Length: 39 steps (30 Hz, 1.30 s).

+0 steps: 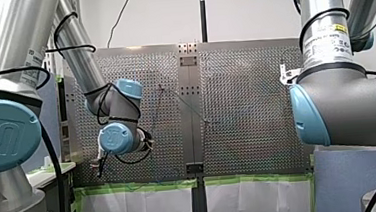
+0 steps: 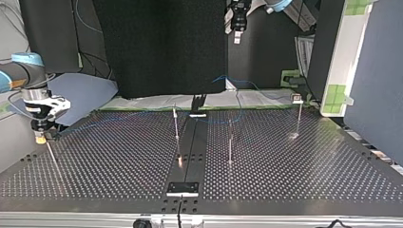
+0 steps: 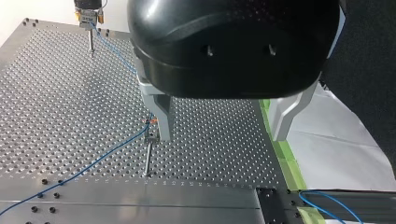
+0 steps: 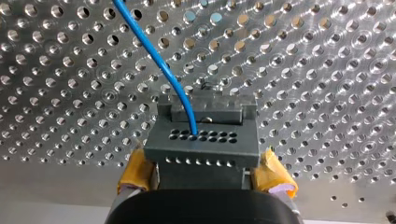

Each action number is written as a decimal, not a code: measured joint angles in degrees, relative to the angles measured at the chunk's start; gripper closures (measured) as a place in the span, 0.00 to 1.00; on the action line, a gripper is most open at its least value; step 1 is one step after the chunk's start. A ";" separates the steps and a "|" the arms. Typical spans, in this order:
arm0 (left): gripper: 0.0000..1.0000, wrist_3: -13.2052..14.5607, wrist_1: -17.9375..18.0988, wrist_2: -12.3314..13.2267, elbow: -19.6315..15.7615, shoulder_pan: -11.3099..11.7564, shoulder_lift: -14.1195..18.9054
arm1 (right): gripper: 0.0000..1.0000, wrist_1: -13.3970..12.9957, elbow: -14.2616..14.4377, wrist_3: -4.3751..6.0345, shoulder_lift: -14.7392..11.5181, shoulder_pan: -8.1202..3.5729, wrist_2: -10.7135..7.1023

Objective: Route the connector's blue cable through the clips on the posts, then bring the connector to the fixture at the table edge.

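Connector (image 4: 201,147), dark grey, is clamped between the yellow pads (image 4: 135,172) of my right gripper (image 4: 201,175). It is held over the table (image 4: 327,70), close to the side edge at the top view's left. The blue cable (image 4: 159,60) enters the connector's face and bends away over the holes. In the top view a thin post (image 2: 51,159) stands just under this gripper.

My left gripper (image 3: 224,126) has its jaws spread wide apart. In the top view it is high over the far edge, well apart from everything on the table. In the left wrist view one finger (image 3: 161,112) covers part of a clip (image 3: 150,136) on another post. The cable comes from the connector to this clip and turns there toward the strip (image 2: 190,152) in the middle of the table. I cannot tell if it sits fully inside the clip.

Two more posts (image 2: 230,145) stand right of the strip in the top view. A black bracket (image 2: 197,107) is at the strip's far end and a white-edged block (image 2: 183,188) at its near end. Green tape (image 3: 280,149) and a white sheet (image 3: 336,144) lie beyond the far edge, where a loop of the cable rises.

The widest room is between the post under the connector and the one next to the strip, and along the near edge.
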 joint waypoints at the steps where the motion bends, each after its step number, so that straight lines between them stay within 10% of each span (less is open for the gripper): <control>1: 0.00 0.00 -0.02 0.00 0.00 0.00 0.00 | 0.02 0.00 0.00 0.00 0.00 -0.02 0.07; 12: 0.00 0.00 -0.05 0.00 0.00 0.00 0.00 | 0.02 0.25 0.00 0.13 -0.07 -0.14 2.04; 24: 0.00 0.00 -0.05 0.00 0.00 0.00 -0.03 | 0.02 1.56 0.00 0.67 -0.11 -0.31 8.21; 35: 0.00 0.00 -0.02 0.00 0.00 -0.01 -0.01 | 0.02 2.89 2.43 5.13 -2.19 -1.02 13.87; 39: 0.00 -0.04 0.51 0.05 0.00 -0.13 -0.02 | 0.02 1.61 3.83 5.20 -3.56 -0.14 15.31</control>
